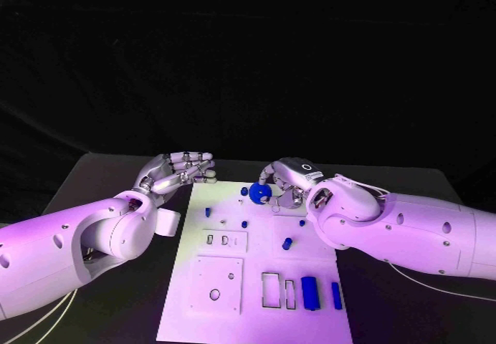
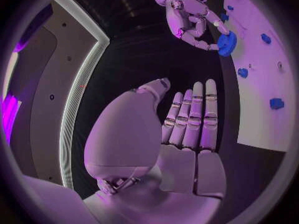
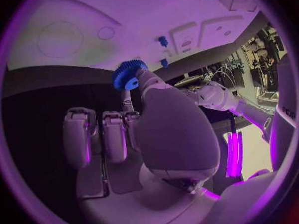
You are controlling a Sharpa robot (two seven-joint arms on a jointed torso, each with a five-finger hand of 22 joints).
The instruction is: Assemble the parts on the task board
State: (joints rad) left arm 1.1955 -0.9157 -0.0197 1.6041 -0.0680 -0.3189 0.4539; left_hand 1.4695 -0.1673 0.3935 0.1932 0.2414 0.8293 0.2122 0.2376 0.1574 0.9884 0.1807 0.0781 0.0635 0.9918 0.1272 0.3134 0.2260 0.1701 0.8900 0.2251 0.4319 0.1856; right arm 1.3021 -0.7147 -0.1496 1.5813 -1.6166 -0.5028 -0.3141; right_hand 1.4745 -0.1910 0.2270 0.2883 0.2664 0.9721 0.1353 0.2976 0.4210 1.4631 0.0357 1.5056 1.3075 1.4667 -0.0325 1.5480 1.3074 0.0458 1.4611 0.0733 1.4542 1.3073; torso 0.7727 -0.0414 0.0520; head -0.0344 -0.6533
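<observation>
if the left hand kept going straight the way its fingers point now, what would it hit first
Probably nothing: the left hand points over bare black table beside the task board. The right hand, pinching a blue gear, sits further on, slightly off that line, though depth is unclear.

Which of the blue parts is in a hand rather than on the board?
The round blue gear, pinched by the right hand at the task board's far edge.

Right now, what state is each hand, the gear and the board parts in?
Right hand: pinching the blue gear at the task board's far end.
Left hand: holding nothing, fingers straight and together, beside the board's far-left corner.
Blue blocks: standing on the board's near right.
</observation>
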